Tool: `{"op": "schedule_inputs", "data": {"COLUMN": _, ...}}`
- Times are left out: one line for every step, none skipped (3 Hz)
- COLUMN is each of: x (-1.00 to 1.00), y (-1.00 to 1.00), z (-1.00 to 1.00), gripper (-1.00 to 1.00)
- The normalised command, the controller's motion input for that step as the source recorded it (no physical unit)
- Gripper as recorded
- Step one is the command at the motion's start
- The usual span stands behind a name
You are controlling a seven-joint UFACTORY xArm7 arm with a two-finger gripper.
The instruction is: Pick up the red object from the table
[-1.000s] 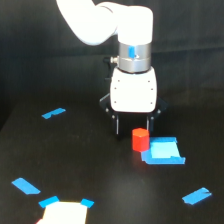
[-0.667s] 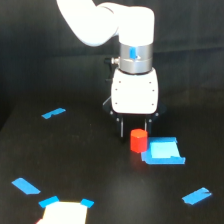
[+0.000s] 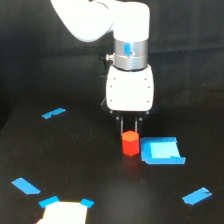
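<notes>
The red object (image 3: 130, 143), a small red-orange cylinder, stands upright on the black table (image 3: 75, 165), just left of the flat blue square (image 3: 161, 151) in the exterior view. My gripper (image 3: 130, 131) hangs straight down from the white wrist, right over the cylinder. Its two dark fingers (image 3: 121, 126) have closed to the cylinder's width and press on the two sides of its top rim. The cylinder's base still rests on the table.
Blue tape strips lie on the table at the view's left (image 3: 53, 113), lower left (image 3: 26, 186) and lower right (image 3: 197, 195). A pale patch with blue corners (image 3: 64, 210) lies at the bottom edge.
The fingers have closed from wide apart to the cylinder's width. The gripper has shifted slightly to the view's left, and the cylinder has shifted left and nearer with it.
</notes>
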Motion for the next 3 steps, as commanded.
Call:
{"op": "schedule_inputs", "data": {"x": 0.28, "y": -0.69, "z": -0.47, "gripper": 1.00}}
{"op": "schedule_inputs", "data": {"x": 0.72, "y": -0.50, "z": -0.90, "gripper": 0.63}}
{"op": "schedule_inputs", "data": {"x": -0.49, "y": -0.38, "z": 1.00, "gripper": -1.00}}
